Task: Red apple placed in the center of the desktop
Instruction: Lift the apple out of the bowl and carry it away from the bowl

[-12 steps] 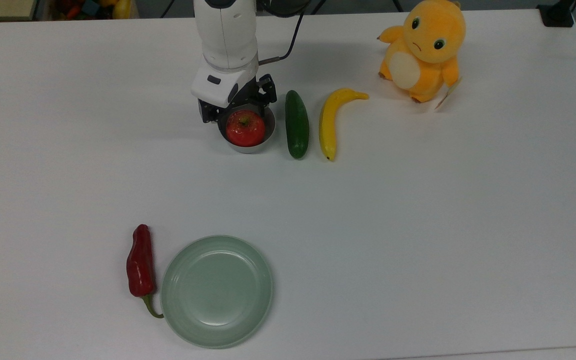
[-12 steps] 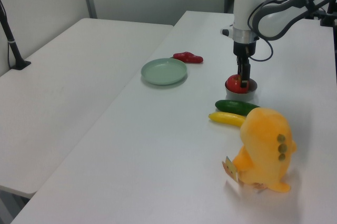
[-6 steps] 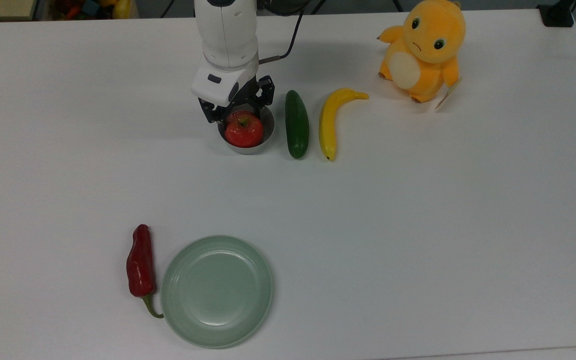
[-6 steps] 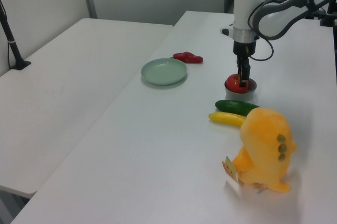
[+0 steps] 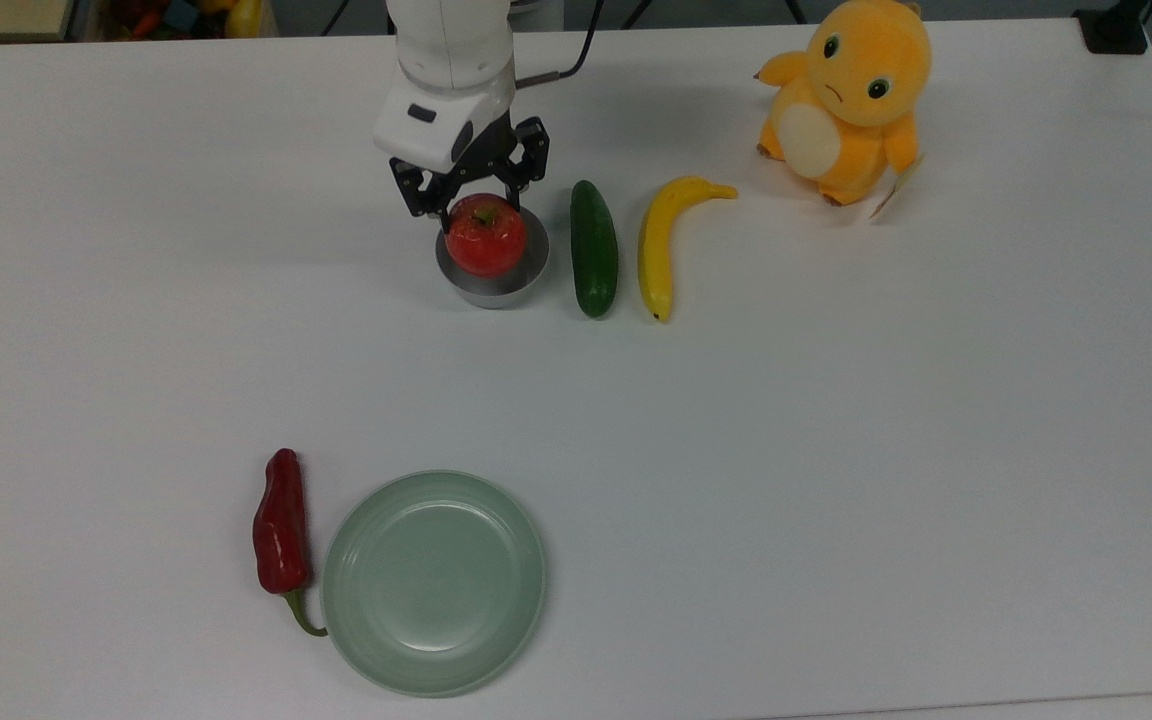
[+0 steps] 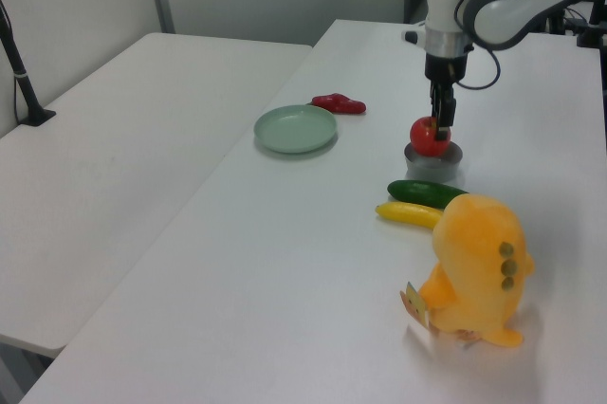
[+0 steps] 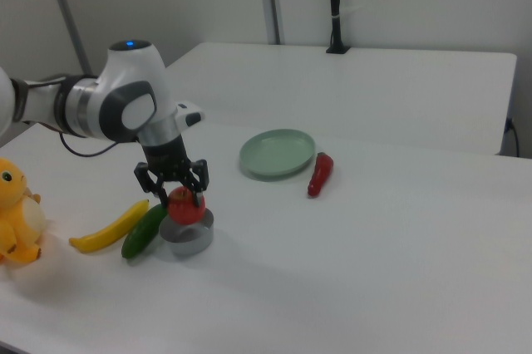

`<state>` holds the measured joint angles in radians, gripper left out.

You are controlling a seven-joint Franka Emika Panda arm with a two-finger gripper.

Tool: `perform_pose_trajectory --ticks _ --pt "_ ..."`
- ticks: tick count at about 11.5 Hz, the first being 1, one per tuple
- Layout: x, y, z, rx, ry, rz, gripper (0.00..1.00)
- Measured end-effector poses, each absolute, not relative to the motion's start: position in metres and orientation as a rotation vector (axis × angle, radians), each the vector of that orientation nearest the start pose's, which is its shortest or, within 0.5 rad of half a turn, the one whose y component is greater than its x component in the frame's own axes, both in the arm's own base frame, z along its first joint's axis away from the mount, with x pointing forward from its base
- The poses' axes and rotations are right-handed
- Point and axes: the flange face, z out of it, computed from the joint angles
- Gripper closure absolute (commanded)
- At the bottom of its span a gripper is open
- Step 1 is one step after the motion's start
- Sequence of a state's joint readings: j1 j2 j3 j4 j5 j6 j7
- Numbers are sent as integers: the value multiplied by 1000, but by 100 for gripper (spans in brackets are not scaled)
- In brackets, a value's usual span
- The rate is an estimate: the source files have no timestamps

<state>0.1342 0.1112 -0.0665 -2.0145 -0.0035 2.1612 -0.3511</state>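
Observation:
The red apple (image 5: 485,238) hangs just above the small grey bowl (image 5: 492,287), lifted clear of its rim, with my gripper (image 5: 479,207) shut on it from above. The left view shows the apple (image 6: 429,136) held by the gripper (image 6: 438,125) over the bowl (image 6: 434,163). In the right view the apple (image 7: 186,205) sits between the fingers of the gripper (image 7: 181,194), above the bowl (image 7: 187,238). All this is at the far side of the white desktop (image 5: 786,420) in the top view.
A green cucumber (image 5: 594,248) and a yellow banana (image 5: 661,245) lie just to the top view's right of the bowl, an orange plush toy (image 5: 846,100) beyond them. A dark-red chili (image 5: 281,520) and a pale green plate (image 5: 434,580) lie near the front edge.
The gripper has risen with the apple, lifting it from inside the bowl to just above the rim. Nothing else moved.

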Motion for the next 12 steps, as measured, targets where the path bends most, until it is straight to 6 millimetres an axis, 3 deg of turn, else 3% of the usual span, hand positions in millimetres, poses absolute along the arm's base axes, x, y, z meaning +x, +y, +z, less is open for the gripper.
perform_pose_trajectory --ticks 4,8,10,12 --pt "577 35 480 -3063 -615 -87 82" --pt "578 18 554 -3022 -537 -89 84" --pt "575 14 574 -3019 -525 -58 84" --pt "574 -4 579 -3026 -475 -43 84"
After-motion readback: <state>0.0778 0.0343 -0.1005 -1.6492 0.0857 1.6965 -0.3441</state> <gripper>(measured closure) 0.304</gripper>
